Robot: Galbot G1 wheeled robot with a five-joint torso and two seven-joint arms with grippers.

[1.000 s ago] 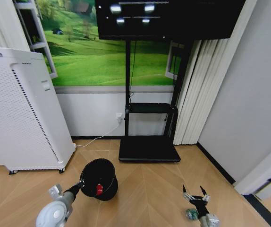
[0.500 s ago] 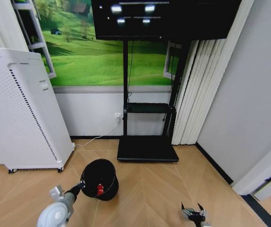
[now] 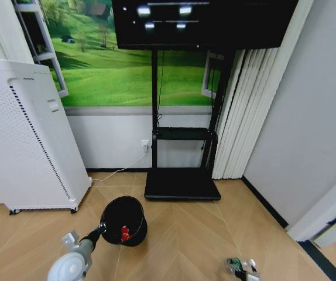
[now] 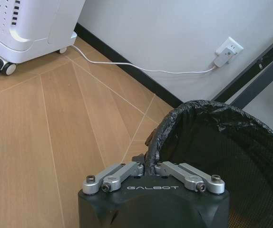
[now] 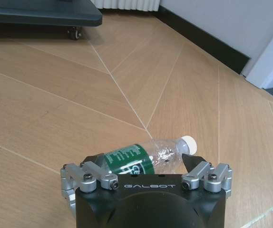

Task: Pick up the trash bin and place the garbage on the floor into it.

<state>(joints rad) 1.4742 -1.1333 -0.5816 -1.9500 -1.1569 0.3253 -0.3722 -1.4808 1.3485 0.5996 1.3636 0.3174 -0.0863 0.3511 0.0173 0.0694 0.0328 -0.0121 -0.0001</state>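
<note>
I see the white air purifier (image 3: pixel 24 134) at left against the wall, its caster and base also in the left wrist view. TV stand (image 3: pixel 182 183) sits centre, base flat on the wood floor (image 3: pixel 185 240), curtain (image 3: pixel 238 111) to its right. A white cable (image 4: pixel 141 69) runs along the skirting to a wall socket (image 4: pixel 228 51).

Bin (image 3: pixel 123 220) is lower left of centre in head view, in front of the stand base, tilted so its mouth faces the camera. Black liner folded over the rim. One red item (image 3: pixel 123 234) lies inside.

Left gripper (image 4: pixel 150 167) is clamped on the bin's near rim; in the wrist view both fingers pinch the rim (image 4: pixel 184 114) edge between them. Left arm comes up from the bottom left of head view to the bin (image 4: pixel 222 152).

Right gripper (image 5: pixel 143 164) is at the bottom edge of head view, right of centre, low over the floor. Fingers spread wide, one either side of the bottle (image 5: pixel 146 156). I can't tell if either finger touches it.

Bottle (image 3: pixel 239 265) lies on its side on the floor, clear, green label, white cap (image 5: pixel 189 144) pointing toward the right-hand wall. Well apart from the bin.
</note>
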